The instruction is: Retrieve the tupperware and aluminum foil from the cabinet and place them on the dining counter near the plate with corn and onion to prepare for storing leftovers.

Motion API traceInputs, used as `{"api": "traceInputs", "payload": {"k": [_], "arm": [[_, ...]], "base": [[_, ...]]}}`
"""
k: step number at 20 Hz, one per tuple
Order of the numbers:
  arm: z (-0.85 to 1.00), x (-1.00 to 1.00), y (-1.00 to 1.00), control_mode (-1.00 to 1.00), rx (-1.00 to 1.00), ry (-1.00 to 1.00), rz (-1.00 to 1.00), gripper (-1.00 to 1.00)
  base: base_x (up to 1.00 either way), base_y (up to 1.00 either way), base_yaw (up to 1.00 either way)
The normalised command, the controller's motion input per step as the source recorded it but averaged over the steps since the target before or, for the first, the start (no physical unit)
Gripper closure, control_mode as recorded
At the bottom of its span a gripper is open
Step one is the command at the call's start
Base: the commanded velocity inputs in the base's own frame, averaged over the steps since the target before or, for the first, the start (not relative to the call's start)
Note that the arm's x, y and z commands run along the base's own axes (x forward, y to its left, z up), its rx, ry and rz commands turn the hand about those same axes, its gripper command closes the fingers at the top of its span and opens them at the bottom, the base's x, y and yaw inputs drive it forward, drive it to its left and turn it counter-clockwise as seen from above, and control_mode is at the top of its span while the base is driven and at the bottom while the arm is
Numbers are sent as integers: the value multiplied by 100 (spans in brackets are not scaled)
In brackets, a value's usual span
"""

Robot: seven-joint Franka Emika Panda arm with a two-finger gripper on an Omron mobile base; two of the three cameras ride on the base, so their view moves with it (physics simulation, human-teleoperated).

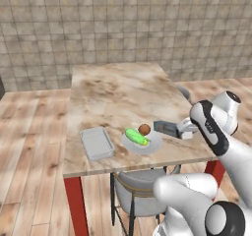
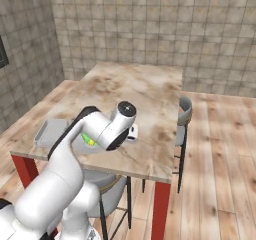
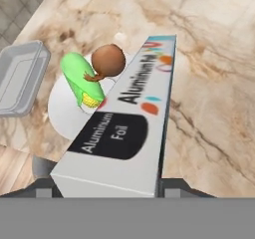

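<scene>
My gripper [image 3: 107,185] is shut on the aluminum foil [image 3: 129,118], a long white box with a dark label, held by its near end. The box [image 1: 165,128] points across the right edge of the round plate [image 1: 155,142] on the dining counter [image 1: 113,92]. I cannot tell whether the box touches the counter. On the plate lie the green corn [image 3: 82,81] and the brown onion [image 3: 108,59]. The pale grey tupperware [image 1: 97,142] rests on the counter left of the plate, near the front edge. The cabinet is out of view.
A grey chair [image 1: 140,186] is tucked under the counter's near edge, and a second chair [image 2: 185,115] stands at its right side. The far half of the counter [image 2: 145,94] is bare. Wooden floor surrounds the table, with a tiled wall behind.
</scene>
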Motion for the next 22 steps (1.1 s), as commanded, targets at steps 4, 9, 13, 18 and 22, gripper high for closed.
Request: {"api": "traceInputs", "payload": {"k": [4, 9, 13, 18, 22], "arm": [[-36, 0, -22, -100, 0, -3, -8, 100], [-47, 1, -16, -100, -1, -5, -8, 100], [-64, 12, -1, -100, -4, -7, -9, 100], [-71, 20, 0, -100, -4, -5, -8, -100], [-52, 16, 0, -100, -2, -4, -8, -100]], "base": [[0, 0, 0], [0, 0, 0], [0, 0, 0], [0, 0, 0], [0, 0, 0]]}}
